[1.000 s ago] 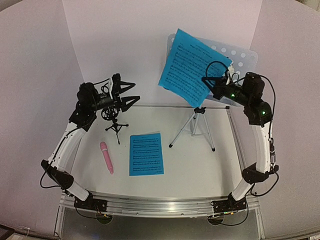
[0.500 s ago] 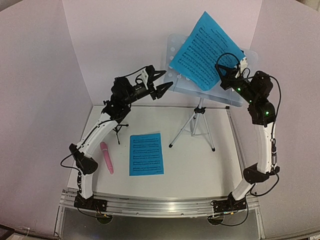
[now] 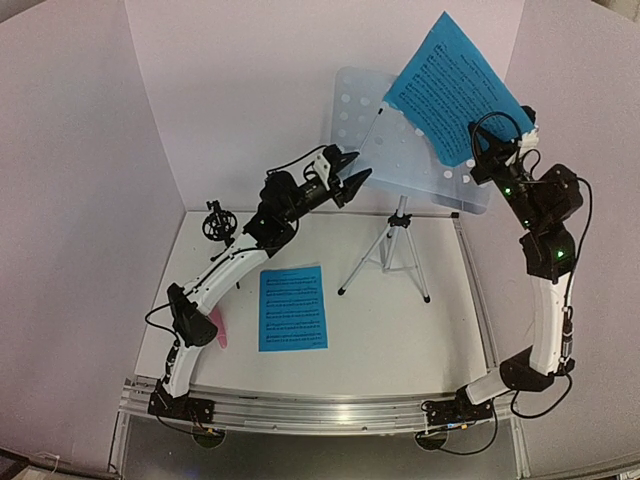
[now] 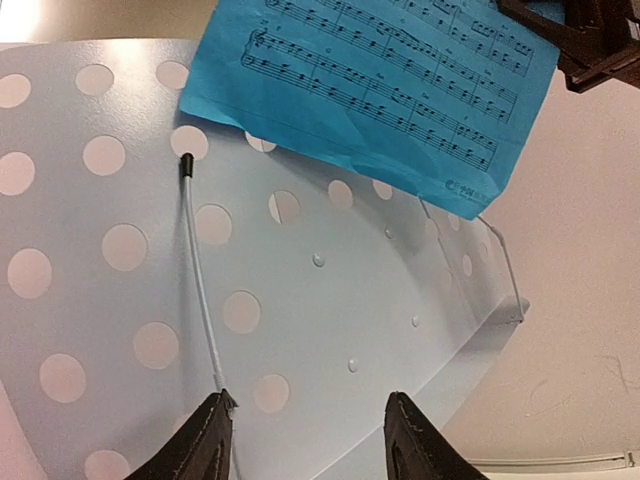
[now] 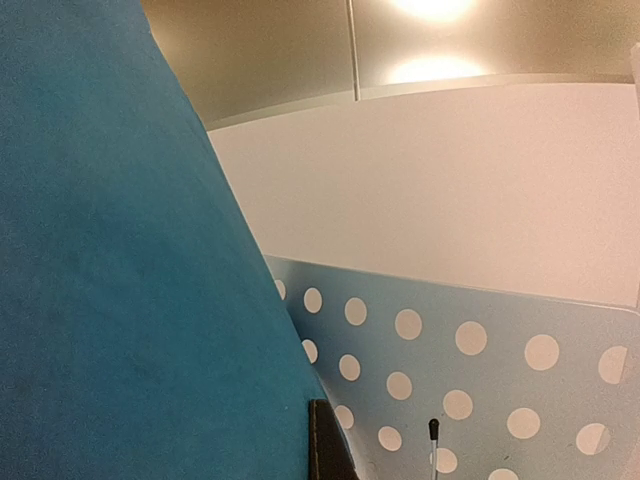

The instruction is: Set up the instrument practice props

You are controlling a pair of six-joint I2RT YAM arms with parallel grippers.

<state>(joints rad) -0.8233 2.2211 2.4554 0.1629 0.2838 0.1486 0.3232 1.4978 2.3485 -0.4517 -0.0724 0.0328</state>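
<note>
We hold the raised sheet (image 3: 455, 85) over the far stand (image 3: 400, 150), right gripper (image 3: 484, 152) clamped on it, left gripper (image 3: 355, 176) parted; near sheet (image 3: 293, 308) and microphone (image 3: 217, 324) (half hidden) not yet placed.

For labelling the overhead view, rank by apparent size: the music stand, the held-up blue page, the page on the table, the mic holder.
1. music stand
2. held-up page, though nearer the camera
3. table page
4. mic holder

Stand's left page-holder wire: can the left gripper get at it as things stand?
Probably yes. The left gripper faces the music stand, jaws apart, and the wire runs bare down to one of its fingers. The blue sheet held by the right gripper ends above the wire's tip.
</note>
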